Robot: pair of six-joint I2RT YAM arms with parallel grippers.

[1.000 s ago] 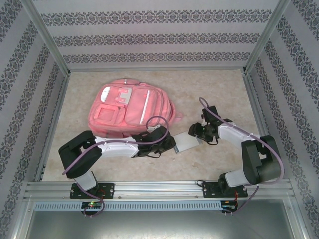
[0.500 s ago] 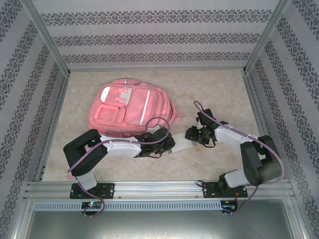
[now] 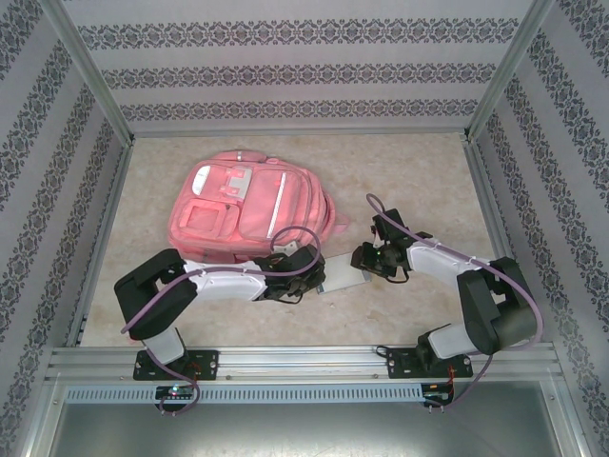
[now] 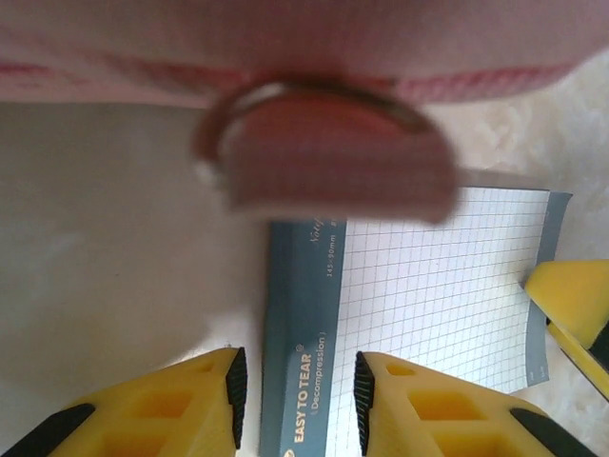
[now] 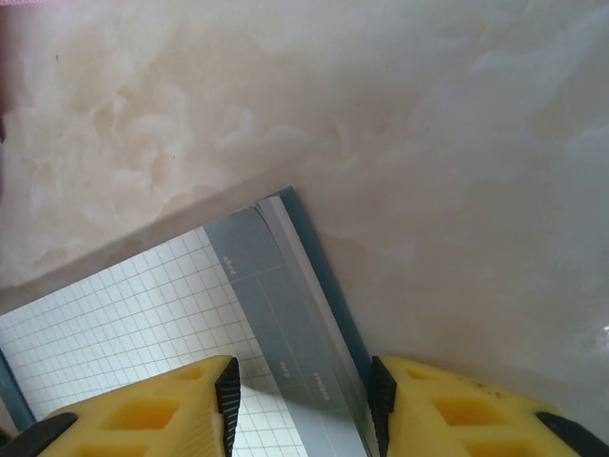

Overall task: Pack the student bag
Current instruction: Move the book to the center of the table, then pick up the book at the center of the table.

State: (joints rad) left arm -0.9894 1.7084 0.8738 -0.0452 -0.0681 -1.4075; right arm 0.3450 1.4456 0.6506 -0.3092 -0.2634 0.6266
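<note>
While the bag lies upper left on the worktop, we see its tab overlapping a pad beside it; left fingers and right fingers, both spread, straddle the pad's ends.

In the left wrist view we find the student bag a close pink blur, its metal ring soft-edged — the notepad runs off the bottom edge, and in the right wrist view its tiny print escapes us.
</note>
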